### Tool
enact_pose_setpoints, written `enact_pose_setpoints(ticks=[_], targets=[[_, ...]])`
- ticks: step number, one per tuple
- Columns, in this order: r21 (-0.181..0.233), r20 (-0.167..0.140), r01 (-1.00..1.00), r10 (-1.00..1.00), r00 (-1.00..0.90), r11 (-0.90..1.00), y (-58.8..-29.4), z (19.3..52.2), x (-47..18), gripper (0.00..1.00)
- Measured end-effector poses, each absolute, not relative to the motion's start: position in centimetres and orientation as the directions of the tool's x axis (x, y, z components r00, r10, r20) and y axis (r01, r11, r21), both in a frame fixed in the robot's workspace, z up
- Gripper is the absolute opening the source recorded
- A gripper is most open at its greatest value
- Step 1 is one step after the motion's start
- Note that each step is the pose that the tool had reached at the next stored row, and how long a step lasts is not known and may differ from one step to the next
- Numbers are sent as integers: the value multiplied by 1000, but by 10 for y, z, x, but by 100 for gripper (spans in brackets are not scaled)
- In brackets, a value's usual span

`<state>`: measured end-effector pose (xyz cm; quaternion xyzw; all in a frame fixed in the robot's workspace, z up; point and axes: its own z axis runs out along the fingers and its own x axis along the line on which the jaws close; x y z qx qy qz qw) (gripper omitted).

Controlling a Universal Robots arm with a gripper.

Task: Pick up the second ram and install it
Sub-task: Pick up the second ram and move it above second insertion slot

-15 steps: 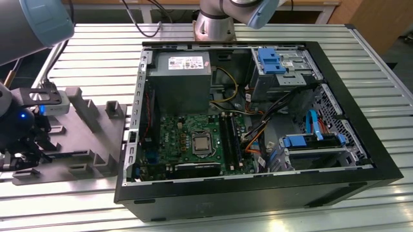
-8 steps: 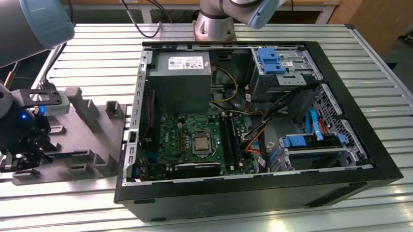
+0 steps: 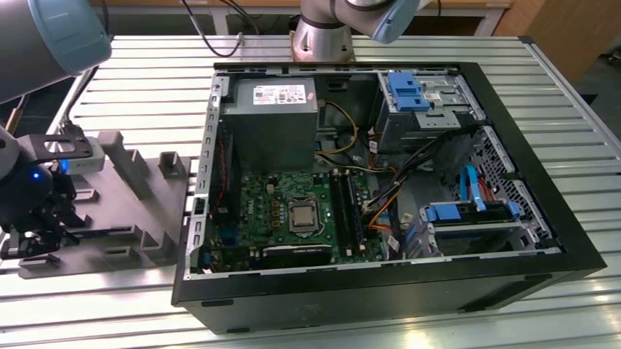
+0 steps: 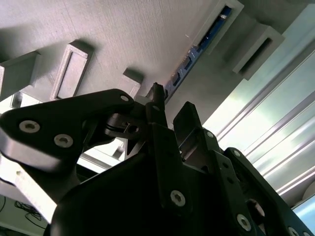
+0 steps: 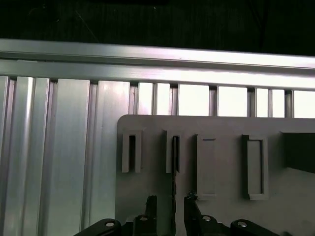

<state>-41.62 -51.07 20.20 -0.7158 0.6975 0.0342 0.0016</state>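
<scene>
A: Surface?
B: Slatted aluminium surface (image 3: 145,80), silver, grooves running across. Glare on the near slats.
A: Behind it?
B: Brown wooden panel (image 3: 568,33) at the exterior view's right, far corner. Past the surface's edge in the first wrist view, dark; no detail readable.

Exterior view: bright, even overhead light. Table slats (image 3: 145,80) shine pale, with glare streaks along the near edge. Computer case (image 3: 388,302) interior is dimmer, its walls throwing soft shadow over the board. Arm shell (image 3: 49,33), close to the lens, reads soft.

Second wrist view: tray (image 4: 123,29) evenly lit, with soft-edged shadows beside its blocks. The slats wash out almost white. Gripper (image 4: 171,103) body is dark with little surface detail, blurred toward the lens.

First wrist view: far background near black, slats blown white in patches, tray flat grey, deep shadow in one recess.
</scene>
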Motion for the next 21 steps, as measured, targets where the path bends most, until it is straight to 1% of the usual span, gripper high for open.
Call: enact_pose_setpoints(ticks=[16, 17, 18, 19, 20, 21], targets=[[45, -52, -999, -998, 27, -29, -509, 201, -418, 36], [45, -52, -999, -998, 27, -29, -509, 201, -418, 34], [45, -52, -999, -998, 27, -29, -509, 201, -418, 28], [45, -52, -999, -998, 27, -29, -509, 201, -418, 28], [45, -52, -999, -998, 27, -29, -509, 201, -418, 21], [45, -52, -999, -998, 27, -29, -509, 201, -418, 21]])
